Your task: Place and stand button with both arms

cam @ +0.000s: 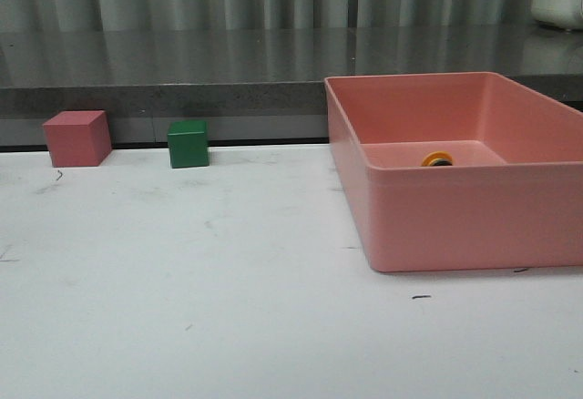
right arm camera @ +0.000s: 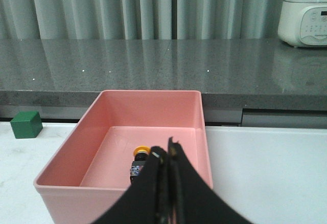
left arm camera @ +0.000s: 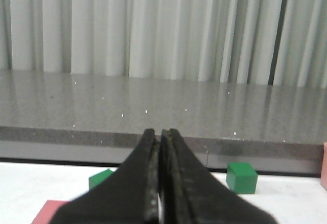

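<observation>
Button [right arm camera: 139,158] lying in pink bin [right arm camera: 92,127], no readable writing, both pincers [left arm camera: 160,134] [right arm camera: 167,144] closed, empty.

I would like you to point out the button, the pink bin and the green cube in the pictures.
button [right arm camera: 140,152]: right wrist view, on its yellow cap.
pink bin [cam: 474,221]: front view, on its near outer wall.
green cube [cam: 188,147]: front view, on its front face.

Neither arm shows up in the front view; each wrist view shows just its own gripper. Left gripper [left arm camera: 159,137] has its black fingers pressed together, nothing between them; right gripper [right arm camera: 166,150] looks the same, fingers closed and level.
</observation>
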### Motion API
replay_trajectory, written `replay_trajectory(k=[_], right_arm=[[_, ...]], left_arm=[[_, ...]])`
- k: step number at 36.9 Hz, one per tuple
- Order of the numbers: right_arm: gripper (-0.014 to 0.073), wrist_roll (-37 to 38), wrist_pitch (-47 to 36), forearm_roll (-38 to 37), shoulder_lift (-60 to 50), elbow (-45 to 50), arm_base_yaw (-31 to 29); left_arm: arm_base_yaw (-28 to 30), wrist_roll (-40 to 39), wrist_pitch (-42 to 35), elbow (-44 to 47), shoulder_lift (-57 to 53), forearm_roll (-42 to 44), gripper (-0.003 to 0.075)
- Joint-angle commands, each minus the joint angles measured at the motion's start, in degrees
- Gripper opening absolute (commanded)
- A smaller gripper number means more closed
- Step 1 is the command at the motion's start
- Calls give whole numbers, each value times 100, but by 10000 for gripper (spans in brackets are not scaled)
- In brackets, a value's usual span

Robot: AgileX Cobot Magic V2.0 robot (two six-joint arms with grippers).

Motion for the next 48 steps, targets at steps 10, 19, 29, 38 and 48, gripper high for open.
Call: replay_trajectory(k=[10, 19, 29, 38, 48], right_arm=[[-60, -26, 38, 187, 1978, -1335, -45], [-12, -26, 0, 194, 2125, -1341, -45], [570, -26, 0, 189, 2125, -1341, -45], [644, -31, -202, 198, 2139, -1341, -45], [644, -31, 173, 211, 3586, -2150, -45]], left_arm=[[-1, -2, 314, -1150, 1797, 2, -20], [-1, -2, 300, -1177, 1824, 2, 13], [-1, -2, 211, -1177, 1824, 2, 675], [-1, -2, 112, -1177, 1824, 2, 675], [-1, -2, 112, -1177, 1824, 2, 672]])
